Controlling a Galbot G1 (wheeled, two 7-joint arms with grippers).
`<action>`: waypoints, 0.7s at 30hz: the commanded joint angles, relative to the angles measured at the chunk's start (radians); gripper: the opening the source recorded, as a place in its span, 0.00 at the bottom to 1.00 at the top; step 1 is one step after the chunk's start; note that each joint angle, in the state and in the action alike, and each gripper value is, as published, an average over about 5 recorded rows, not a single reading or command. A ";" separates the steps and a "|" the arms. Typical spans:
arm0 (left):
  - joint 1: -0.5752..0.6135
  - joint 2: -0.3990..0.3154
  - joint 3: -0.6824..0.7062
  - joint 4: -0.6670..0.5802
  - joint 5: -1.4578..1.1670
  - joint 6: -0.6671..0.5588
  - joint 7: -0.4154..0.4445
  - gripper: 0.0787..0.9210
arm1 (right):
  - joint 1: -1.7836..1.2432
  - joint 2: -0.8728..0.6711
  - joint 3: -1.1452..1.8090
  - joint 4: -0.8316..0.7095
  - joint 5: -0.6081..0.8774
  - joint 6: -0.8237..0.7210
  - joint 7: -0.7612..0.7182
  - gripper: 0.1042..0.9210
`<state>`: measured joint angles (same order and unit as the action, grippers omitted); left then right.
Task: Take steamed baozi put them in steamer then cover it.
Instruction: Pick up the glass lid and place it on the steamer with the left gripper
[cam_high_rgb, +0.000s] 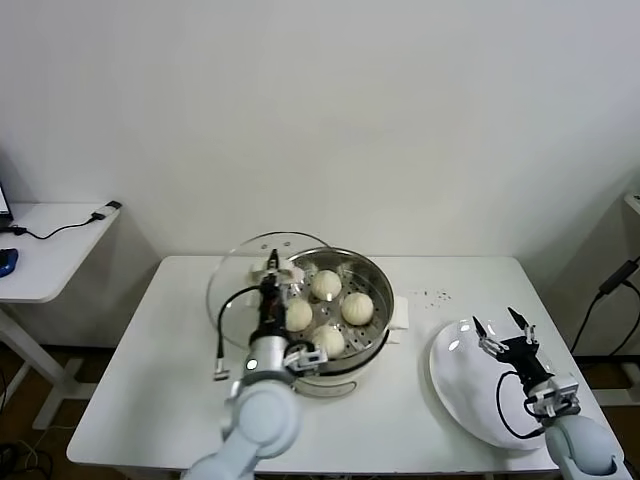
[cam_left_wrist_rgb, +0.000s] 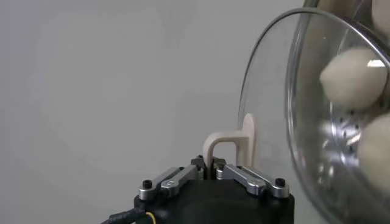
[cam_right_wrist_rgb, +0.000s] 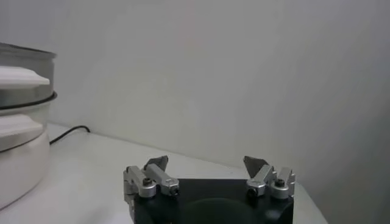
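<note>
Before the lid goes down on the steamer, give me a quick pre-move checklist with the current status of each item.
1. All four baozi inside the steamer: ok.
2. Left hand shut on the cover's handle: ok.
3. Cover centred over the steamer: not ok; it is tilted, offset toward the robot's left.
4. Right hand clear of the steamer: ok; open, above the white plate.
5. Buns below the rim so the cover seats: cannot tell.
</note>
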<state>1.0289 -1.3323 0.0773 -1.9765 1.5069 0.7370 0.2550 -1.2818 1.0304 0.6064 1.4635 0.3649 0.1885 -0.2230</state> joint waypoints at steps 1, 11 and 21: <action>-0.075 -0.168 0.098 0.147 0.049 0.042 0.008 0.08 | -0.003 -0.001 0.014 -0.007 -0.002 0.004 -0.002 0.88; -0.067 -0.214 0.100 0.209 0.076 0.032 -0.004 0.08 | 0.000 -0.003 0.014 -0.013 -0.004 0.008 -0.004 0.88; -0.055 -0.216 0.102 0.221 0.079 0.033 0.003 0.08 | 0.001 -0.001 0.016 -0.022 -0.008 0.014 -0.007 0.88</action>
<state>0.9834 -1.5187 0.1660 -1.7912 1.5748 0.7362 0.2558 -1.2812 1.0276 0.6204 1.4458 0.3591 0.2004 -0.2282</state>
